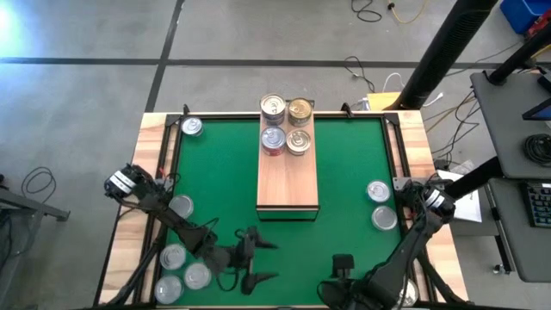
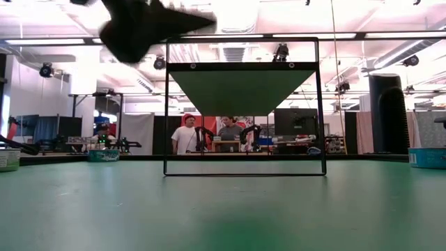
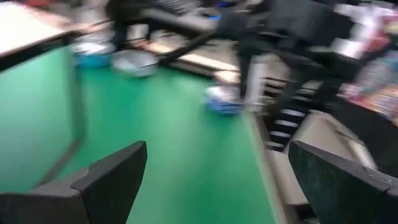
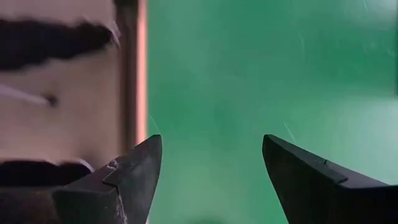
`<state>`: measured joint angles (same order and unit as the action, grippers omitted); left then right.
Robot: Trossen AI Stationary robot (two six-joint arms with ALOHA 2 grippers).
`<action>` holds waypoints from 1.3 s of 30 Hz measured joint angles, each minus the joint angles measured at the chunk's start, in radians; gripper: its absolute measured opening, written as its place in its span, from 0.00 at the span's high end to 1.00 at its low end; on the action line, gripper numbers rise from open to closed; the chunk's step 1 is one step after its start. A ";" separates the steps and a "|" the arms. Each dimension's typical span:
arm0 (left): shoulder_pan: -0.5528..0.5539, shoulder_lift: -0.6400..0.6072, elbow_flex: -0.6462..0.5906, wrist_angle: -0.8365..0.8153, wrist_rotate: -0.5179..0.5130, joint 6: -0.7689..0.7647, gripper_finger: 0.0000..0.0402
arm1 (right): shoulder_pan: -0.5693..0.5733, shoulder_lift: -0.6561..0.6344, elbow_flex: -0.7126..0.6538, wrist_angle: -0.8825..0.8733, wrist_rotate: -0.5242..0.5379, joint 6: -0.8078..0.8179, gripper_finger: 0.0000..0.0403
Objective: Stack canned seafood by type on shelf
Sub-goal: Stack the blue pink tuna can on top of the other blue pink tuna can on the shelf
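Observation:
The shelf [image 1: 288, 176] is a light-wood board raised above the green mat, from its middle to its far edge. Four canned-seafood tins stand on its far end: two silver-topped [image 1: 273, 106] [image 1: 273, 139] and two gold-topped [image 1: 300, 109] [image 1: 299, 141]. Loose tins rest on the mat at the left [image 1: 181, 206] [image 1: 173, 256] [image 1: 197, 275], far left [image 1: 191, 127] and right [image 1: 378, 190] [image 1: 384, 218]. My left gripper [image 1: 269, 261] [image 3: 217, 168] is open over the near mat and points toward the right. My right gripper [image 1: 343, 261] [image 4: 211, 155] is open above bare mat near the front edge, with nothing between its fingers.
A wooden frame [image 1: 151, 172] with dark rails borders the mat. In the low view the shelf [image 2: 244, 104] stands raised on a dark frame, and people stand in the room behind it. The mat between the shelf's near end and the grippers is bare.

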<state>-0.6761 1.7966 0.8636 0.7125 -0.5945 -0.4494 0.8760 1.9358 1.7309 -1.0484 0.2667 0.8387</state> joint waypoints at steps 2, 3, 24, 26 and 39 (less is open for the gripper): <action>-0.032 0.000 -0.003 0.068 0.045 0.056 0.06 | -0.015 0.000 0.025 0.033 0.002 0.015 0.32; -0.048 0.000 -0.003 0.101 0.061 0.083 0.06 | -0.022 0.000 0.036 0.039 0.004 0.035 0.31; -0.170 0.218 0.035 0.328 0.028 0.153 0.06 | -0.004 0.004 0.031 -0.143 -0.447 0.621 0.35; -0.170 0.253 0.051 0.347 0.028 0.152 0.06 | 0.022 0.004 0.028 -0.145 -0.503 0.666 0.35; -0.170 0.311 0.084 0.351 0.027 0.190 0.06 | 0.164 0.005 0.010 -0.357 -0.656 0.887 0.30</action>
<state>-0.8456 2.1071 0.9474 1.0634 -0.5673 -0.2595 1.0397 1.9404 1.7409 -1.4055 -0.3890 1.7260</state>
